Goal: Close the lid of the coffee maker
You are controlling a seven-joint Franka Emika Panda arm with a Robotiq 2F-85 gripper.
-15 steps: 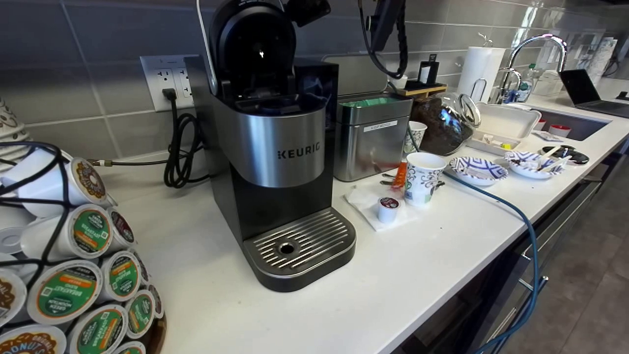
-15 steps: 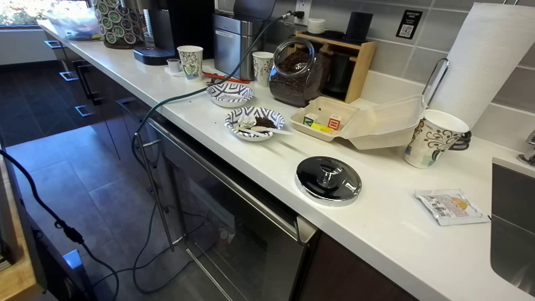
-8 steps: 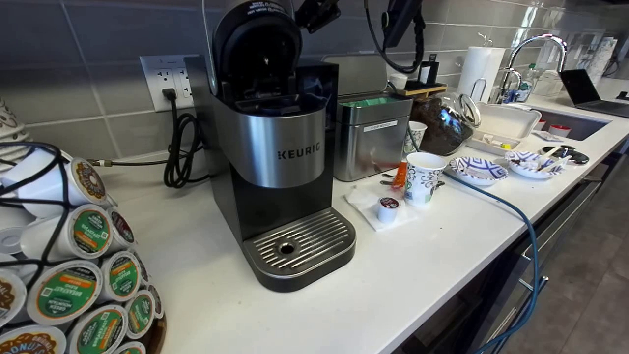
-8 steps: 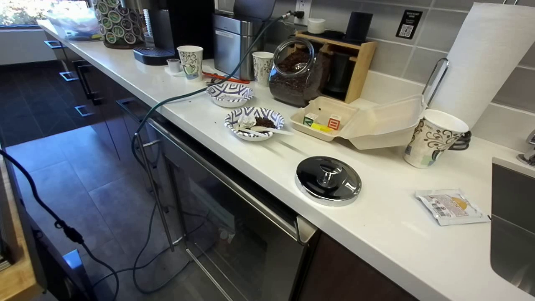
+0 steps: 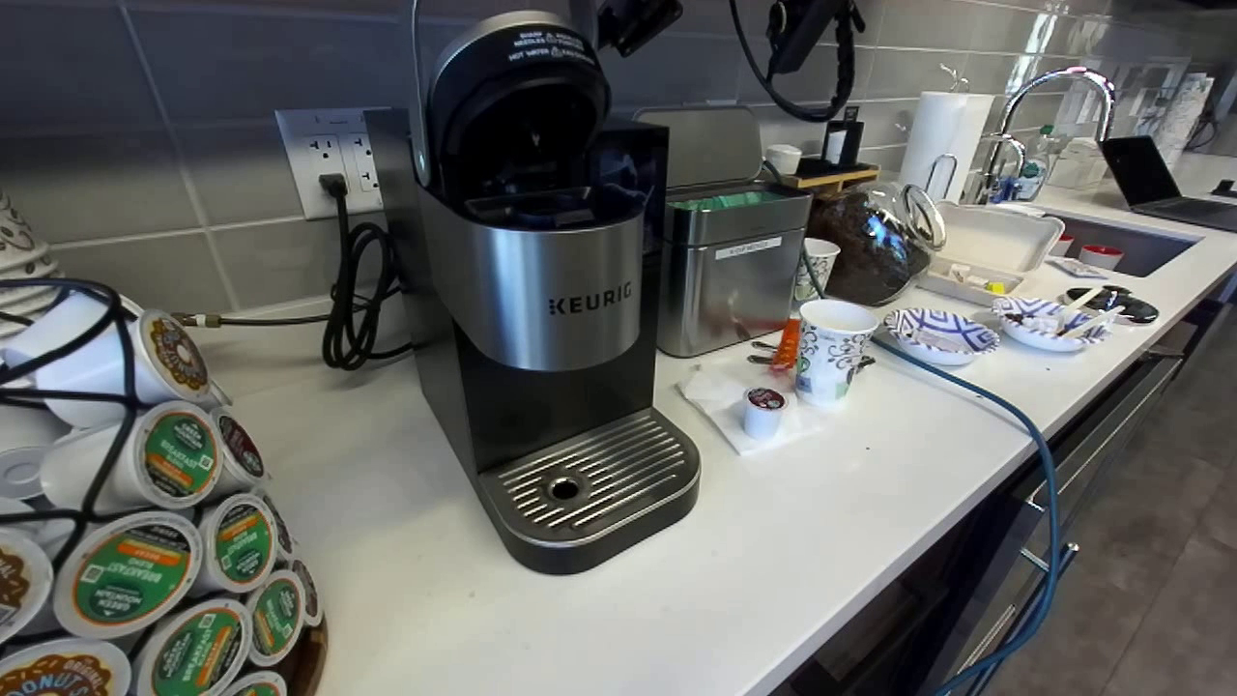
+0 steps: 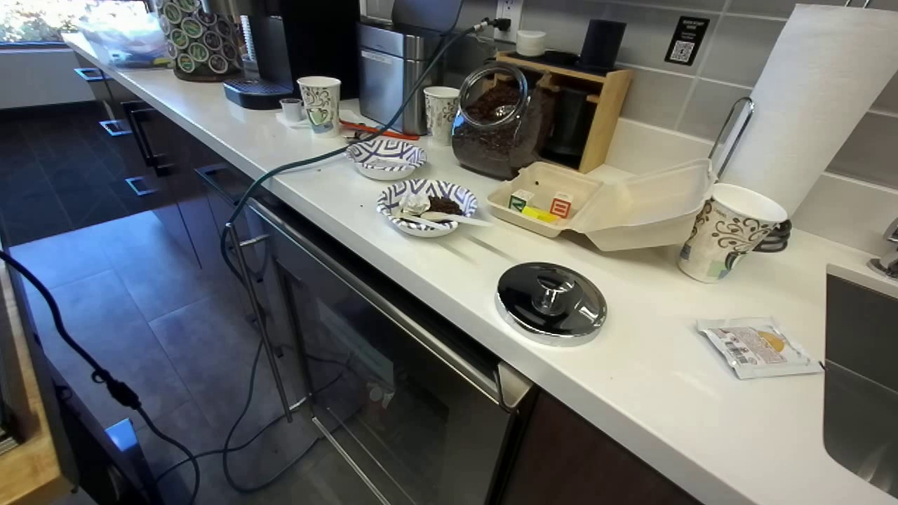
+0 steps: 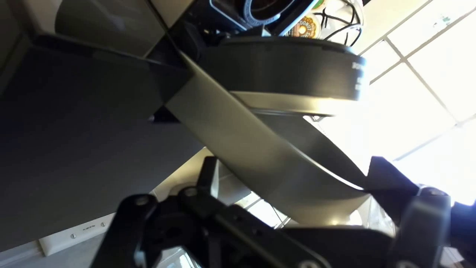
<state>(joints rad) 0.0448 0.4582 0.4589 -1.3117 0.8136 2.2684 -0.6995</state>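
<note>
Grey tiles [image 5: 246,58] back the coffee maker [image 5: 546,300], lid [image 5: 527,92] tilted up, handle band [image 5: 420,159] cropped in an exterior view; the gripper [image 7: 293,163] stands spread, contact unclear.

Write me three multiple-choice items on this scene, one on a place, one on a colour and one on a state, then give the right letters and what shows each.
1. Where does the lone pod stand?
A. On the drip tray
B. On the napkin
C. In the sink

2. What colour is the lettering on the coffee maker?
A. Red
B. White
C. Black

3. What state is the lid of the coffee maker in?
A. Raised open
B. Fully shut
C. Missing altogether

Right letters:
1: B, as the napkin spreads out beneath the pod in an exterior view.
2: C, as the word KEURIG reads black against silver.
3: A, as the lid is tipped up with its black inner side showing.
</note>
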